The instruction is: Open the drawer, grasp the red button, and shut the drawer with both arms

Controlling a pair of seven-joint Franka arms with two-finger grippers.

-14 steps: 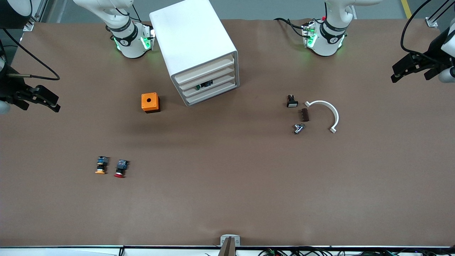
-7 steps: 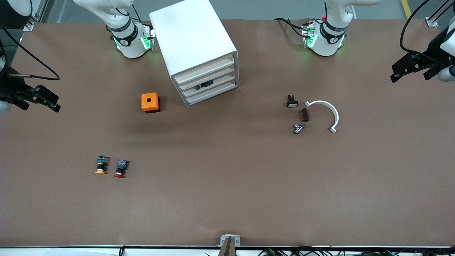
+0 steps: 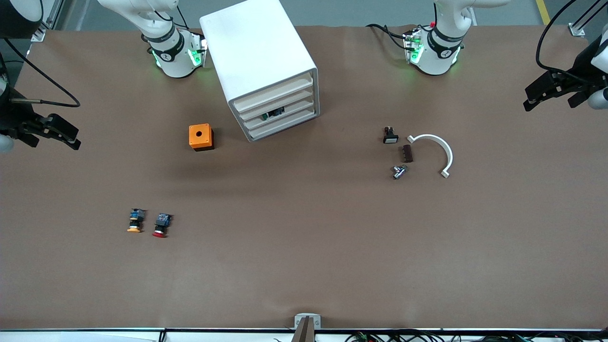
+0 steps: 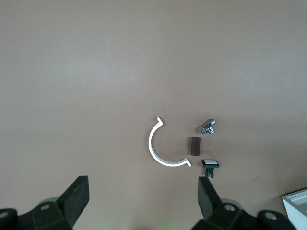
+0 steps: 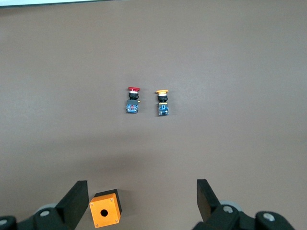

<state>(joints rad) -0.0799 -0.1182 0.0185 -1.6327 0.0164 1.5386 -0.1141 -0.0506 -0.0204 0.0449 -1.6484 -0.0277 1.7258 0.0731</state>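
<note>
The white cabinet (image 3: 259, 57) stands between the two arm bases, and its stacked drawers (image 3: 278, 111) are all pushed in. A dark item shows through one drawer front. The red-capped button (image 3: 160, 225) (image 5: 132, 100) lies on the table, nearer to the front camera than the orange box (image 3: 201, 137). My right gripper (image 3: 72, 137) (image 5: 142, 194) hangs open and empty over the right arm's end of the table. My left gripper (image 3: 526, 98) (image 4: 142, 191) hangs open and empty over the left arm's end.
An orange-capped button (image 3: 135, 221) (image 5: 162, 103) lies beside the red one. Toward the left arm's end lie a black button with a white face (image 3: 390, 135) (image 4: 210, 165), a brown block (image 3: 407, 153), a metal part (image 3: 399, 171) and a white arc (image 3: 439, 152) (image 4: 156, 148).
The left gripper has drifted very slightly. The right arm and all the objects stay where they were.
</note>
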